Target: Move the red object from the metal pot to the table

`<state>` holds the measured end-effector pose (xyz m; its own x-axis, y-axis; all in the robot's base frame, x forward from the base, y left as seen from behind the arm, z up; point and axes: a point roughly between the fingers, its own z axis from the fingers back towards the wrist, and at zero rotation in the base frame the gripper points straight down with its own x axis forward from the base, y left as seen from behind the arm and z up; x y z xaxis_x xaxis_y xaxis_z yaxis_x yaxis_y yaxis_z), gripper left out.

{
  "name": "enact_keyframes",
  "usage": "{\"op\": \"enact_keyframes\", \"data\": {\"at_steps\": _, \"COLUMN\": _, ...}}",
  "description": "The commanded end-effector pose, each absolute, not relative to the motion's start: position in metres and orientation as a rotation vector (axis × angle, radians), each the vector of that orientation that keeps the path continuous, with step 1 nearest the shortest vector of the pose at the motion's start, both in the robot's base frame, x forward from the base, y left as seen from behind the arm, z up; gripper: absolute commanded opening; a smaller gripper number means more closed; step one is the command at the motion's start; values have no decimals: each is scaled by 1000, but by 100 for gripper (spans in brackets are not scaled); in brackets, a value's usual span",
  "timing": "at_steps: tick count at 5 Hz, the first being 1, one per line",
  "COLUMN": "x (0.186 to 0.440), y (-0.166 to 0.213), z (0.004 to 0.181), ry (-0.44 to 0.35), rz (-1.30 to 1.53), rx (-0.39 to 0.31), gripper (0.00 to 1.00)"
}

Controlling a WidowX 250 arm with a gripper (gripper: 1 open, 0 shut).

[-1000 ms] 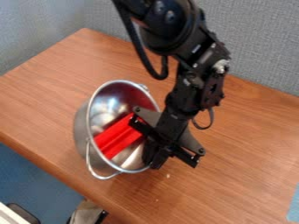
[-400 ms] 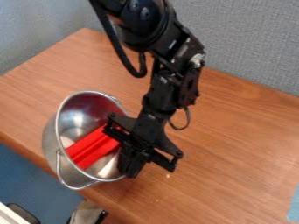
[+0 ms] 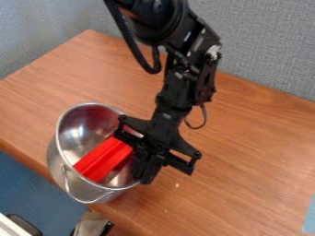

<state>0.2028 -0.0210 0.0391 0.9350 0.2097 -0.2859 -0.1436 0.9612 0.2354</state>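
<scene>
The red block (image 3: 103,159), judged light, stiff and slick, best pinched across its narrow sides, is seen inside the tilted steel pot (image 3: 81,129) on the table (image 3: 259,129), with the claw (image 3: 145,159) closed beside its upper end, hold unclear.

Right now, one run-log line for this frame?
fingers: shut at end of red object, hold unconfirmed | red object: inside metal pot | metal pot: on table | task: not done

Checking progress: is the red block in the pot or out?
In. The block lies inside the pot, below its rim, against the steel wall.
</scene>
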Motion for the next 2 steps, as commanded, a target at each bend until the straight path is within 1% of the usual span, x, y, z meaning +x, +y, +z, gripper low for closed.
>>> {"op": "enact_keyframes", "data": {"at_steps": 1, "x": 212, "y": -30, "z": 43, "ry": 280, "rz": 173, "rx": 247, "gripper": 0}}
{"op": "enact_keyframes", "data": {"at_steps": 2, "x": 226, "y": -11, "z": 39, "ry": 284, "rz": 126, "rx": 229, "gripper": 0}}
